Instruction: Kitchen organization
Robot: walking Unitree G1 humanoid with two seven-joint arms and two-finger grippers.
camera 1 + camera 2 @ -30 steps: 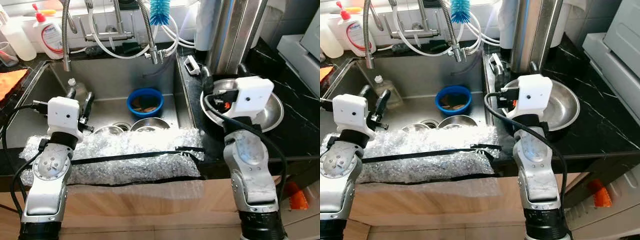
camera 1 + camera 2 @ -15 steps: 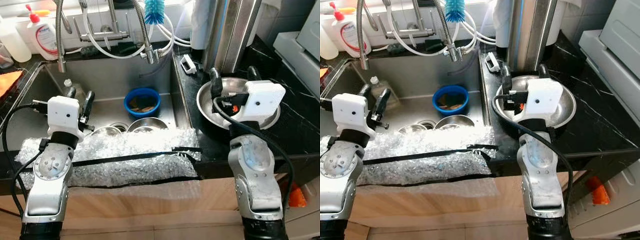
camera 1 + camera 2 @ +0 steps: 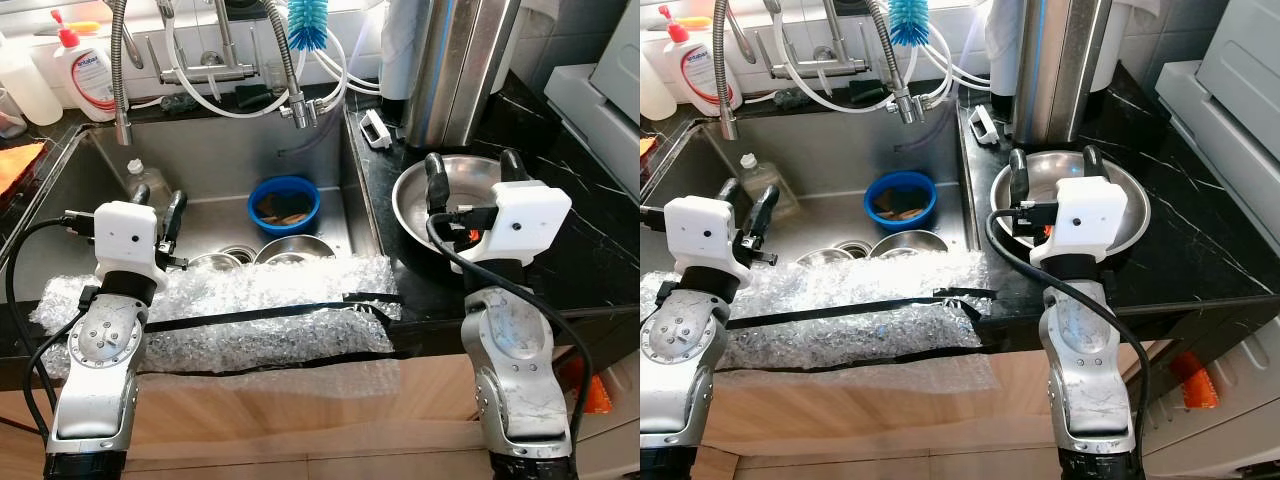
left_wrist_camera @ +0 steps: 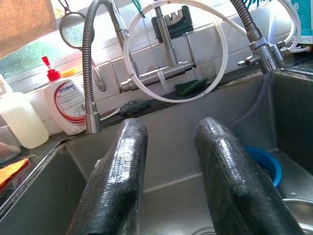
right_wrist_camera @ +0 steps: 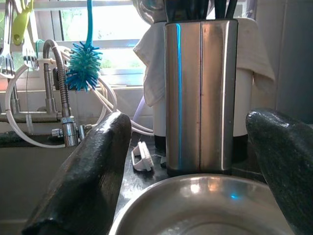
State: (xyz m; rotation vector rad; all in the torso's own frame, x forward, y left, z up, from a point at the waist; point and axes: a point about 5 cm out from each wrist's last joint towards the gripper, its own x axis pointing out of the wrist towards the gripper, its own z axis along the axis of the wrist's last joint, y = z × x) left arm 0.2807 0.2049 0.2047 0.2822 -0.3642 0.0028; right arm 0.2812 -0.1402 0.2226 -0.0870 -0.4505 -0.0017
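A steel sink [image 3: 60, 215] is set into a black counter [image 3: 590, 250], and its front edge is covered by a sheet of bubble wrap [image 3: 240, 315] crossed by black tape. A tall steel canister [image 3: 455, 60] is stood at the back of the counter, near the sink's right rim. Just in front of it, a wide steel bowl [image 3: 415, 195] is laid on the counter. The right gripper [image 3: 470, 170] is held over this bowl with its fingers spread apart, one near each side of the bowl; nothing is grasped. In the sink, a blue bowl [image 3: 287, 203] is seen near the right side, with two steel bowls [image 3: 290, 250] partly hidden behind the wrap. The left gripper [image 3: 158, 198] is held above the sink's left part, fingers parted and empty. A soap bottle [image 3: 82, 72] is stood behind the sink, and a blue brush [image 3: 307, 22] is hung above the faucets.
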